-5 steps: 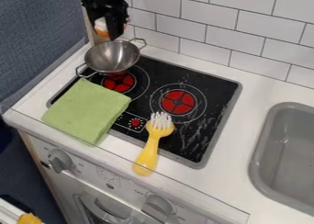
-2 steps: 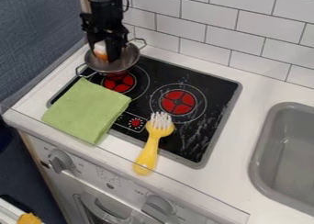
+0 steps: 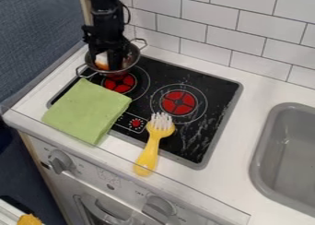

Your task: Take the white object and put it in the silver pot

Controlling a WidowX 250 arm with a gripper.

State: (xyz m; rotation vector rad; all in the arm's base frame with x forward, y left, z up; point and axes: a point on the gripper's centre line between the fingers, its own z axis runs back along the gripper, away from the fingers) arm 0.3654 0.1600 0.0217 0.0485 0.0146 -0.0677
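Note:
The black gripper [image 3: 106,62] hangs down from the top left with its fingertips inside the silver pot [image 3: 131,58]. Between its fingers is the white object [image 3: 102,59], which has an orange underside and sits low within the pot's bowl. The fingers are shut on it and cover part of it. The pot rests on the back left burner, with one handle toward the wall and the other toward the green cloth.
A folded green cloth [image 3: 87,110] lies just in front of the pot, over the stove's left corner. A yellow brush [image 3: 151,148] lies across the black stove's [image 3: 212,113] front edge. At the right is a grey sink [image 3: 265,150], and a tiled wall [image 3: 221,30] stands behind.
From above the pot, the gripper has come down into it with the white object held. The pot, cloth and brush have stayed where they were.

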